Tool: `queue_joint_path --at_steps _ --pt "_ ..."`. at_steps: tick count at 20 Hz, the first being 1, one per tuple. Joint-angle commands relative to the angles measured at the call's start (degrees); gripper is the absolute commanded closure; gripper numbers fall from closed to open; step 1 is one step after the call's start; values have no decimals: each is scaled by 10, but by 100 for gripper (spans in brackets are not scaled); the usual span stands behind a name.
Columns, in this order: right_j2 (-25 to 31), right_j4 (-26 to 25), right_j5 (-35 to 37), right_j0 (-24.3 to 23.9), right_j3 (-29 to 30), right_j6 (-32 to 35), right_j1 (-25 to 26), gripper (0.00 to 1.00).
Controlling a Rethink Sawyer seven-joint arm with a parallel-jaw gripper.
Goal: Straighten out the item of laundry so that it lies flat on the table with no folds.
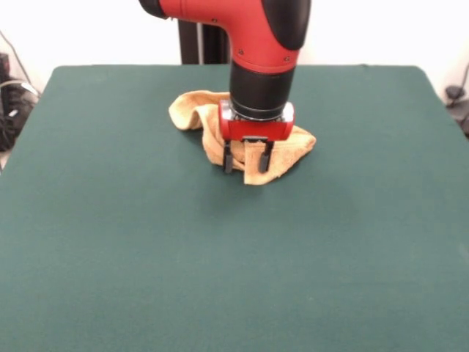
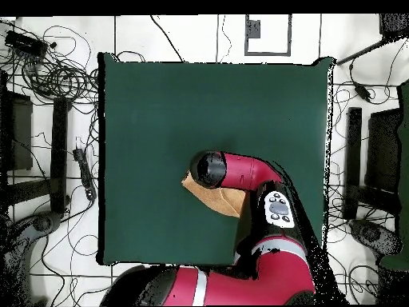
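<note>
dark green table (image 1: 110, 279) cloth fills the near half of the front view, bare and smooth. beyond it, past the middle toward the far side, the yellow-orange towel (image 1: 293, 150) lies rumpled, one fold raised in a loop at its left end and a paler hemmed corner pointing toward the camera. the gripper (image 1: 248, 158) hangs straight down over the towel's near part, its two dark fingers (image 1: 229, 156) parted, one on each side of a ridge of cloth, not closed on it; whether the tips touch the table cannot be told. only the front view shows these fingers: from above, the red and black arm (image 2: 256, 172) covers the gripper, and just a tan wedge of towel (image 2: 216, 197) shows beside the wrist. the overhead view alone shows all four table edges, with wide open green above and to the left of the towel. round the table lies a pale floor strewn with black cables (image 2: 56, 72) and dark stands (image 2: 353, 152); behind the table in the front view stands a white wall (image 1: 381, 29).
</note>
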Motion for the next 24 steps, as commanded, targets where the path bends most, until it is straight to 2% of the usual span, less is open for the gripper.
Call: queue_joint_path --at_steps 1,2,3,24 --pt "33 1 -1 14 12 83 44 0" --pt "25 2 -3 20 11 93 44 0" --pt "23 3 0 21 11 94 43 100" --pt "31 3 20 15 12 81 38 100"
